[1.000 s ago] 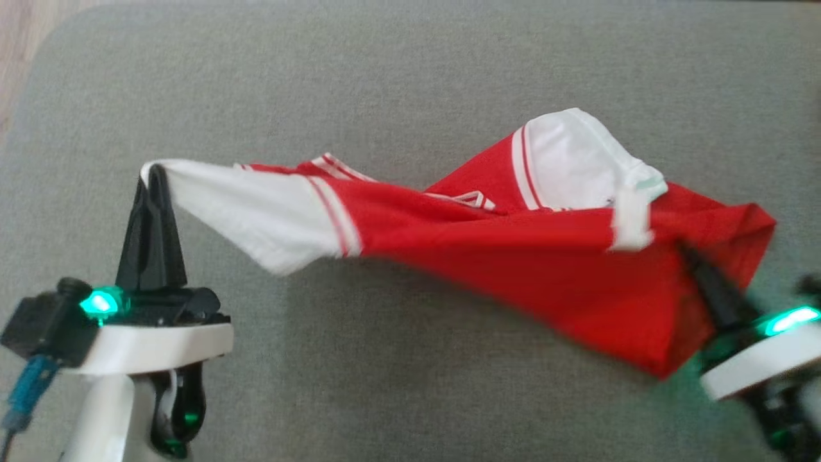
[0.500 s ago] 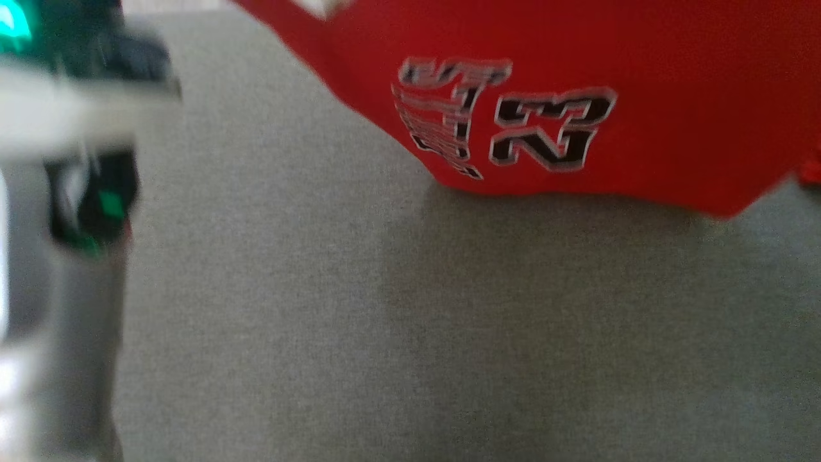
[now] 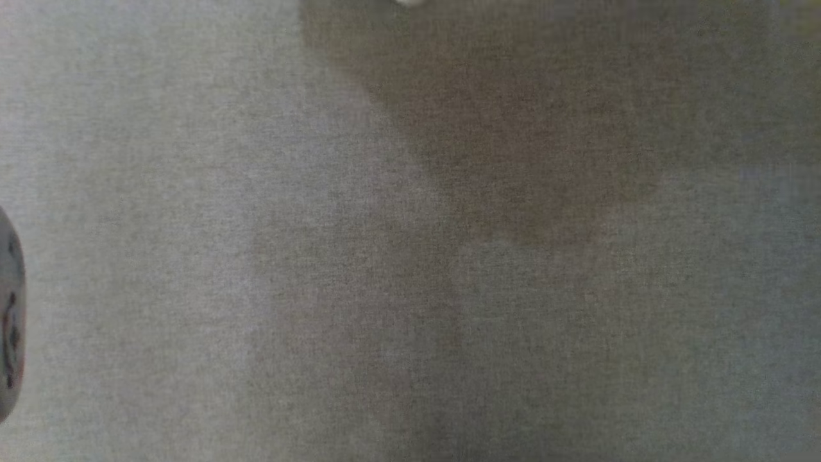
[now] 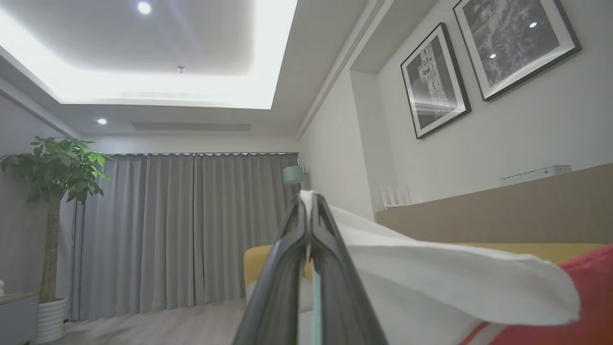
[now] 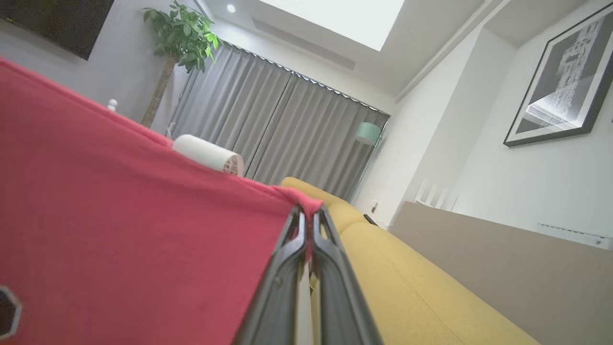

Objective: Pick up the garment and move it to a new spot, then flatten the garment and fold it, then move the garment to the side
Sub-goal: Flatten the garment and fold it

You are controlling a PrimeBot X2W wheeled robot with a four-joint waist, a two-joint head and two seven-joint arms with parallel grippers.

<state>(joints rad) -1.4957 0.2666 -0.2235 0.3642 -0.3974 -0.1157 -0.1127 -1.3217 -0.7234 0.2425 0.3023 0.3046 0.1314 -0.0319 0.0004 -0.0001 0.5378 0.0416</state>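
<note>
The garment is a red shirt with white sleeves. In the left wrist view my left gripper (image 4: 309,201) is shut on a white sleeve (image 4: 431,273) of the garment, which trails off to the right into red cloth (image 4: 586,292). In the right wrist view my right gripper (image 5: 307,213) is shut on a red corner of the garment (image 5: 119,230), which stretches away to the left. Both grippers point upward into the room, holding the garment lifted. In the head view the grey surface (image 3: 192,192) carries a dark shadow (image 3: 519,141) at the upper middle.
A yellow sofa (image 5: 407,287) lies beyond my right gripper, with a low tan wall panel (image 5: 503,258) beside it. Grey curtains (image 4: 191,230) and a potted plant (image 4: 52,177) stand at the far side. Framed pictures (image 4: 512,43) hang on the wall.
The head view has shifted a lot; the garment and both grippers have passed out of its top, leaving grey surface with a shadow. Both grippers stay shut on the garment.
</note>
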